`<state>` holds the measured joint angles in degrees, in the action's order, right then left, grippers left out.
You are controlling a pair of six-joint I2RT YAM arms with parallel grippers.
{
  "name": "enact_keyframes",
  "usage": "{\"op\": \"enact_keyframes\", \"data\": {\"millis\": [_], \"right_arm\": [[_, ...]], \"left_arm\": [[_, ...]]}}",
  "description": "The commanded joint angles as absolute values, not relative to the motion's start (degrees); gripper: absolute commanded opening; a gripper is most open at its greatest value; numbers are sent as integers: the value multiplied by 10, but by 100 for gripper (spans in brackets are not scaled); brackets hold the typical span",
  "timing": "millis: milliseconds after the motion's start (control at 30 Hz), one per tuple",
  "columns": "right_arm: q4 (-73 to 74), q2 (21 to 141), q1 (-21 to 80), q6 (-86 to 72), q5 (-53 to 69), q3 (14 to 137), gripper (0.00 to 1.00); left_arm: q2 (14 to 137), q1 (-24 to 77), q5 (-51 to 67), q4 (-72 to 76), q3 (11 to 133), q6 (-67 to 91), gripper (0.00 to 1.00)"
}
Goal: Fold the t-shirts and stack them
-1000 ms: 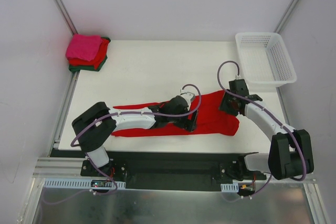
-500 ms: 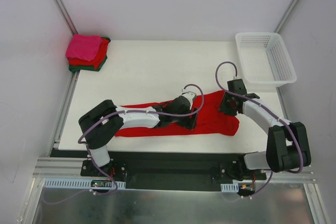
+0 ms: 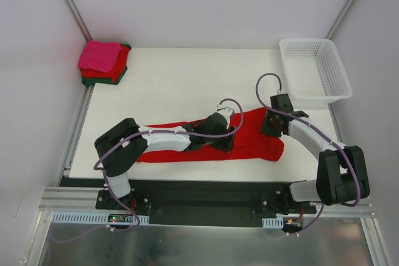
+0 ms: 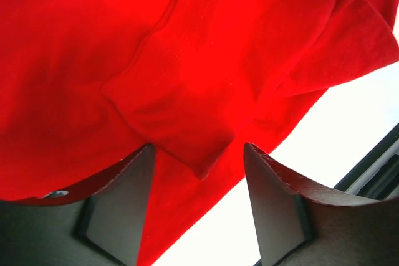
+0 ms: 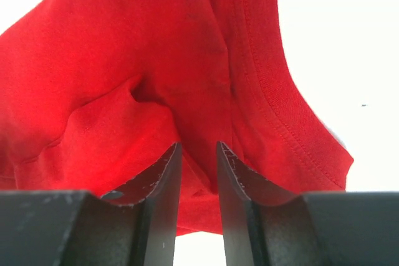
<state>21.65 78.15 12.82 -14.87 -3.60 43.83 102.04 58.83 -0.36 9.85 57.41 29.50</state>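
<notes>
A bright red t-shirt point(image 3: 252, 136) lies as a long, crumpled strip across the near half of the white table point(image 3: 174, 85). My left gripper point(image 3: 222, 143) is over its middle, near the front edge. In the left wrist view point(image 4: 198, 149) the jaws stand wide open with a folded corner of the red cloth point(image 4: 218, 48) between the fingertips. My right gripper point(image 3: 268, 126) is at the shirt's right end. In the right wrist view point(image 5: 198, 149) the jaws are nearly closed on a bunched fold of the red cloth point(image 5: 124, 60).
A stack of folded shirts point(image 3: 103, 61), hot pink on top with red and dark green under it, sits at the table's far left corner. A white lattice basket point(image 3: 315, 70) stands at the far right. The table's front edge runs just below the shirt.
The left arm's elbow has swung right and inward; its gripper stayed over the shirt's middle. The right gripper stayed at the shirt's right end. The shirt's left end has drawn in a little.
</notes>
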Motion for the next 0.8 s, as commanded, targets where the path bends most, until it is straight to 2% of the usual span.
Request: {"op": "enact_keyframes", "data": {"millis": [0,67,167,300,767], "right_arm": [[220,759,124,-141,-34,447,31],[221,759,123,-141,-34,446,30],[221,759,123,-140,-33,445,28],[223,756,121,-141,-31,441,24],[245,714,121,-148,-18,413,26]], "left_arm": [[1010,588,-11,114,598,282,56],[1013,588,-8,113,601,281,50],[1015,588,-7,114,599,285,47],[1015,588,-6,114,598,287,47],[1023,588,-2,113,599,288,47]]}}
